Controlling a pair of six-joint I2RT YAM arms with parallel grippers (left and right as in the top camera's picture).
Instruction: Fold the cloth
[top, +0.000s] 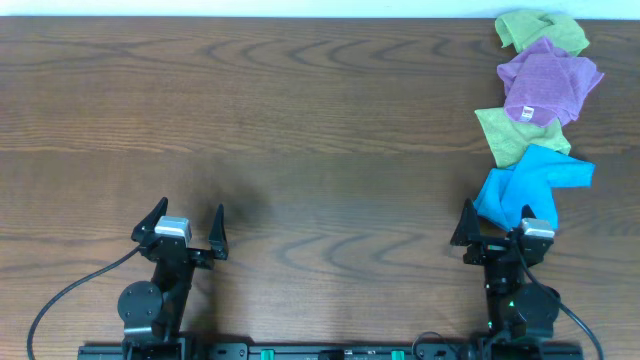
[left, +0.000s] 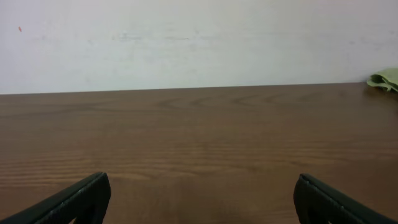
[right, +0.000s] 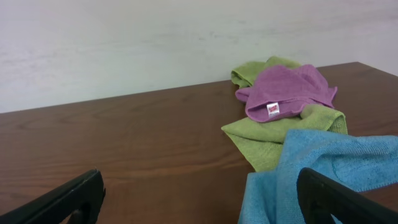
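Both arms low at the near edge of the counter (top: 300, 120), nothing in either grip. My left fingers (top: 189, 212) stand spread wide, with bare brown wood between them and ahead. My right fingers (top: 505, 218) are spread wide too and hold nothing.

The work is all on my right side. The cloths lie in a crumpled line running away from my right arm toward the far right corner. Closest is a blue cloth (top: 530, 182), bunched up just ahead of my right fingers. One finger sits right by its near edge, and I cannot tell whether it touches.

Behind the blue lies the green cloth (top: 515, 135), lime-coloured and rumpled. Its near edge is tucked under the blue and its far side is under a purple cloth (top: 548, 80). The purple one rests on top and shows a small white tag (top: 522, 112) at its near edge. Past it, by the far edge, a farther green cloth (top: 540, 30) peeks out, also partly under the purple. The two greens look alike from here.
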